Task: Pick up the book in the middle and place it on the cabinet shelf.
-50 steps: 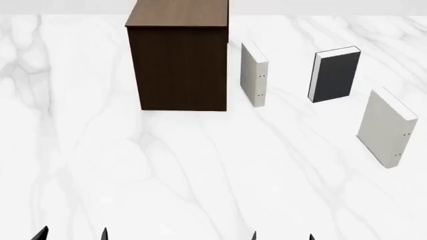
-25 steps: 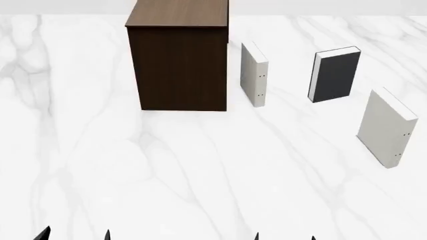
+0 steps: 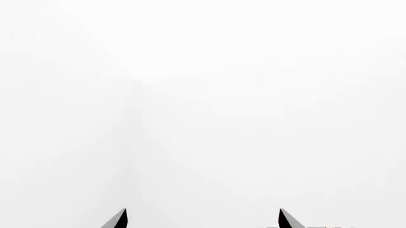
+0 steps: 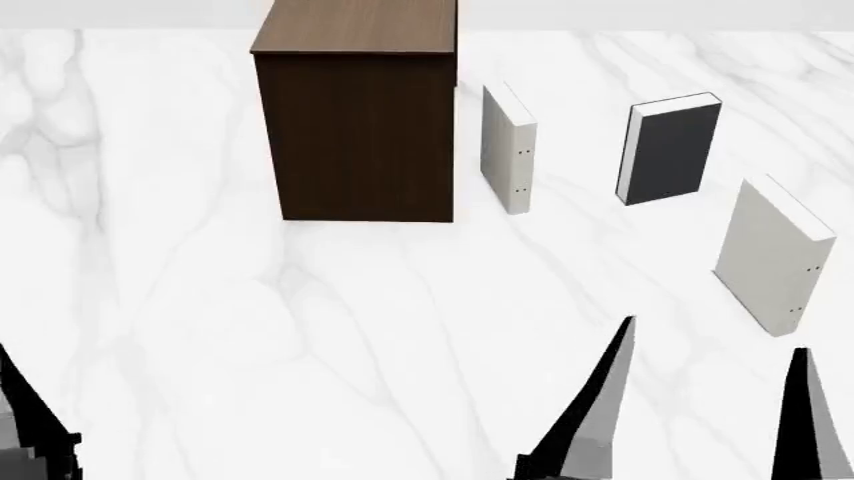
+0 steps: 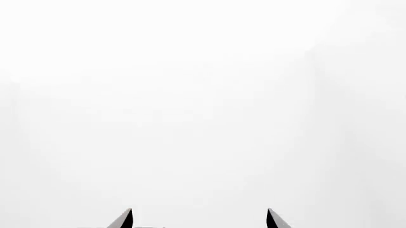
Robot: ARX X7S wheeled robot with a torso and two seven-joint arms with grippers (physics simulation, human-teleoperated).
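The book (image 4: 674, 148), dark grey with white page edges, stands upright on the marble floor at the back right, between two beige ones. The cabinet shelf (image 4: 358, 120), tall and dark brown with a lighter flat top, stands at the back centre-left. My right gripper (image 4: 714, 340) is open at the lower right, well short of the book and holding nothing. My left gripper (image 3: 203, 211) is open too; in the head view only one of its fingers (image 4: 30, 415) shows at the lower left edge. Both wrist views show plain white; my right gripper (image 5: 198, 211) is empty there.
One beige box-like book (image 4: 507, 148) stands just right of the cabinet. Another (image 4: 774, 255) stands nearer on the far right, close beyond my right gripper's outer finger. White marble floor (image 4: 334, 340) spreads across the view.
Both grippers have risen in the head view. The right one's fingers now reach far higher, toward the books; the left has shifted to the left edge. Books and cabinet have not moved.
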